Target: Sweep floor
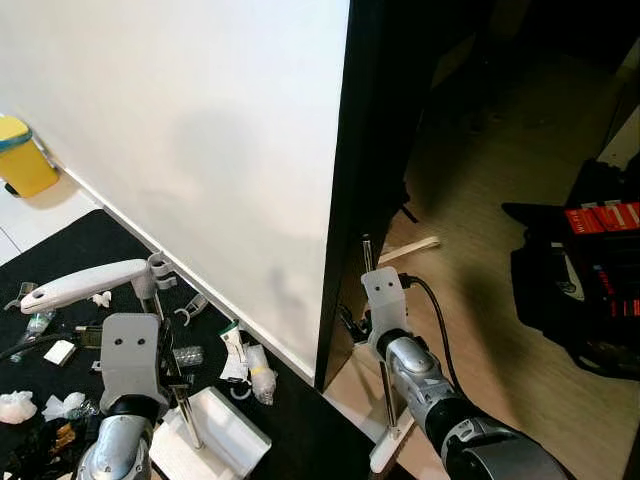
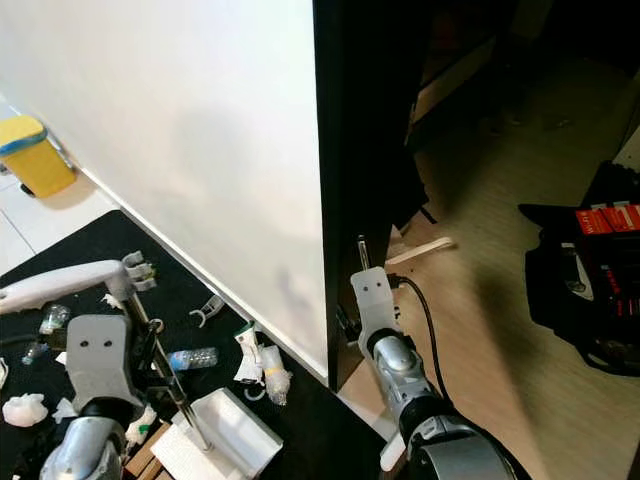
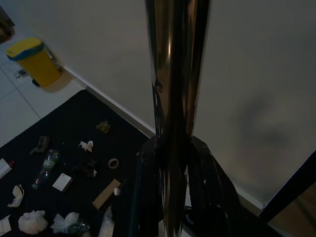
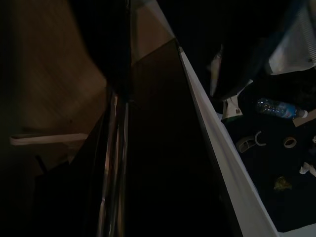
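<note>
My left gripper [image 1: 168, 352] is shut on the metal pole [image 3: 175, 98] of a white dustpan [image 1: 215, 432] that rests on the black mat [image 1: 90, 245]. The pole's white handle [image 1: 75, 285] sticks out to the left. My right gripper [image 1: 365, 315] is open beside a second thin metal pole [image 1: 385, 385], the broom's, at the black edge of the wall. That pole ends in a white piece [image 1: 385, 455] on the wood floor. Litter is strewn over the mat: a plastic bottle [image 2: 190, 357], crumpled tissue [image 1: 15, 405], paper wrappers [image 1: 250, 365] and a tape roll [image 3: 113, 163].
A tall white wall [image 1: 200, 130] with a black end face [image 1: 352, 180] stands right in front. A yellow bin [image 1: 25, 155] stands on white tiles at far left. To the right lie wood floor [image 1: 480, 220], a wooden stick [image 1: 410, 250] and a black bag with red boxes [image 1: 590, 270].
</note>
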Available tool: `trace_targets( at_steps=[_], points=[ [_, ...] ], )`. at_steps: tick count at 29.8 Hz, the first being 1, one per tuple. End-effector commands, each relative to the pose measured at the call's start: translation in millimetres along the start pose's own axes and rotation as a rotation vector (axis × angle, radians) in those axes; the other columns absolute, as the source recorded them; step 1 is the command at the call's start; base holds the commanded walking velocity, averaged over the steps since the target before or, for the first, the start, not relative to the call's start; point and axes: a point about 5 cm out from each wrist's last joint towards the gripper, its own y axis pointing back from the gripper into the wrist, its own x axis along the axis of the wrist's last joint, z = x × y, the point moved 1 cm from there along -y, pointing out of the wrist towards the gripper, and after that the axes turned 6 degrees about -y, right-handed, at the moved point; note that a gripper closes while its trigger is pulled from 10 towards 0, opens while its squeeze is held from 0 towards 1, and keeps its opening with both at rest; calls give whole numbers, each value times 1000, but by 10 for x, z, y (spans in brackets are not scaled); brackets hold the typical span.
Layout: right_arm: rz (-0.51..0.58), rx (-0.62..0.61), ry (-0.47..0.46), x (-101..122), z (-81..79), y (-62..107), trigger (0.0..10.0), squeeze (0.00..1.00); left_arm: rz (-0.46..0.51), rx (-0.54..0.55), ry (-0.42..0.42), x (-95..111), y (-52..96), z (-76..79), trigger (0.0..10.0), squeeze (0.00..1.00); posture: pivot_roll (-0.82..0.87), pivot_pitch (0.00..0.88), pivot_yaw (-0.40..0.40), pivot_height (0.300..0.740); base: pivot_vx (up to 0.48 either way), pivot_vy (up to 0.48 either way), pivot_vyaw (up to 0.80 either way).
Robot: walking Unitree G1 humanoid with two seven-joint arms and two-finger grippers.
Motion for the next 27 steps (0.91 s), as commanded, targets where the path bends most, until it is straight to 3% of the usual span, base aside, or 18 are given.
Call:
trace_targets(
  at_steps=[1, 12, 19, 20, 27],
  points=[
    [-39, 15, 9, -110, -50, 28, 0, 0, 24, 19, -42, 61, 21, -83, 10000, 0, 345, 340, 42, 740, 0, 0, 0],
    [-39, 2, 14, -102, 10, 32, 0, 0, 21, 17, -32, 47, -30, -39, 10000, 0, 324, 316, 32, 740, 0, 0, 0],
    [-10, -25, 8, -5, 98, 8, 0, 0, 34, 16, -18, 34, -145, 27, 10000, 0, 286, 280, 16, 740, 0, 0, 0],
    [-4, -29, 5, 13, 113, 5, 10000, 0, 37, 14, -18, 35, -158, 39, 10000, 0, 278, 274, 13, 740, 0, 0, 0],
    [-3, -32, 11, 4, 154, 19, 10000, 0, 47, 5, -6, 43, -207, 99, 10000, 0, 262, 270, 11, 740, 0, 0, 0]
  ],
)
